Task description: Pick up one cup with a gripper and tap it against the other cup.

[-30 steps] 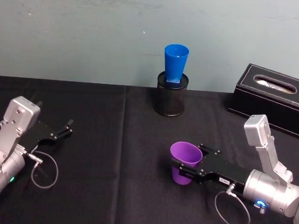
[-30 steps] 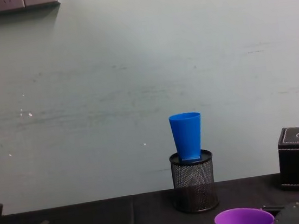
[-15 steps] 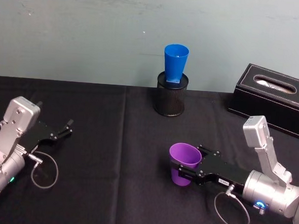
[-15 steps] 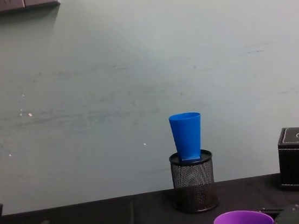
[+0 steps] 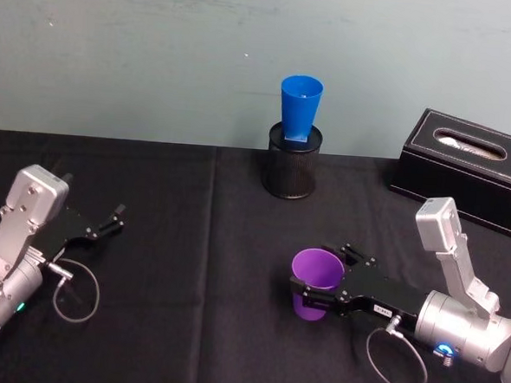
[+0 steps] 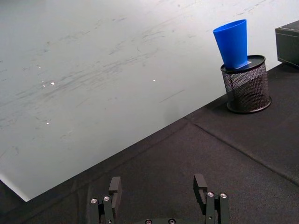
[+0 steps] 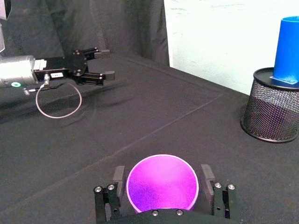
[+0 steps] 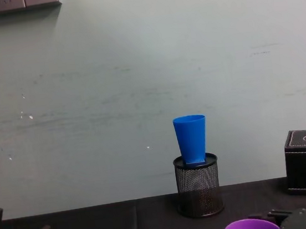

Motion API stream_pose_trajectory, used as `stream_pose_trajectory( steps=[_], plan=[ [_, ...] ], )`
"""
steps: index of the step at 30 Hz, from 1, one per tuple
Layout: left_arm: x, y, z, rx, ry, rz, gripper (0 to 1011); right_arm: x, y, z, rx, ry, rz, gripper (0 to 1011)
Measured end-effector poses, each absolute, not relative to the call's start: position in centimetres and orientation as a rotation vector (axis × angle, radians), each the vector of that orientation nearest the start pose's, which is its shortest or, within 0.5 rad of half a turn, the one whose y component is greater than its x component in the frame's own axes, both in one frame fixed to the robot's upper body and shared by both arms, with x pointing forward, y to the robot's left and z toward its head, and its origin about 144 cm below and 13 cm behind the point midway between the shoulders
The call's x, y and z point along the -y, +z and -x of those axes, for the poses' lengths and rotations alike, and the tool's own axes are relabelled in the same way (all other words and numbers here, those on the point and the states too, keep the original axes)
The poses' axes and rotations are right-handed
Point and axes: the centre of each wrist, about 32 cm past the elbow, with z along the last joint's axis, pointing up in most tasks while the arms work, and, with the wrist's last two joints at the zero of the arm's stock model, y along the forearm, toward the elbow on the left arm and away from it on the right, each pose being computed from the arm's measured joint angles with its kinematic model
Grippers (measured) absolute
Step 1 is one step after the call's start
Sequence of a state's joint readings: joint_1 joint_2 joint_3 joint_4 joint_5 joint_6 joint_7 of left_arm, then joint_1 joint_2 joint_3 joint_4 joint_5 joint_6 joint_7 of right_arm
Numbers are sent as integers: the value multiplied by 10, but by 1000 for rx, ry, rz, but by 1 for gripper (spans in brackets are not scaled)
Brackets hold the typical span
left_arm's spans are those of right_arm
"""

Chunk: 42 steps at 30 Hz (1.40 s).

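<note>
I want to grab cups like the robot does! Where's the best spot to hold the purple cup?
Probably around its smooth side wall just under the rim, coming in level from the robot's right. The purple cup stands upright and tapers downward, so the wider top should not slip through. The right pincer already straddles it there.

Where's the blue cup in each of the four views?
Head view: blue cup top centre, standing on the mesh pot.
Left wrist view: upper right, tilted, on the pot.
Right wrist view: right edge, partly cut off.
Chest view: right of centre, against the wall.
Shared landmark: the mesh pot under it in every view.
</note>
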State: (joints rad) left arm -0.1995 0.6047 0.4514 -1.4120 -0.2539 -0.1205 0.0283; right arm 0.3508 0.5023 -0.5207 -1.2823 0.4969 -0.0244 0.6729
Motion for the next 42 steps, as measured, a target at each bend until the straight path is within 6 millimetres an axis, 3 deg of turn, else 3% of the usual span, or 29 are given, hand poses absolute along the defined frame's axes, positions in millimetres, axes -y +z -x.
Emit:
stream_pose_trajectory(
  steps=[7, 16, 24, 34, 42],
  plan=[
    [-310, 1140, -489, 285, 1248, -304, 1012, 278, 1146, -528, -53, -598, 165, 1000],
    [-310, 1140, -489, 285, 1248, -304, 1011, 279, 1169, -526, -63, -677, 44, 1000],
    [-310, 1140, -489, 285, 1248, -305, 1011, 267, 1182, -523, -138, -944, 38, 1000],
    [-310, 1140, -489, 285, 1248, -304, 1011, 238, 1171, -521, -127, -1302, 129, 1000],
    [-310, 1140, -489, 285, 1248, -304, 1011, 234, 1163, -523, -111, -1334, 150, 1000]
  ],
)
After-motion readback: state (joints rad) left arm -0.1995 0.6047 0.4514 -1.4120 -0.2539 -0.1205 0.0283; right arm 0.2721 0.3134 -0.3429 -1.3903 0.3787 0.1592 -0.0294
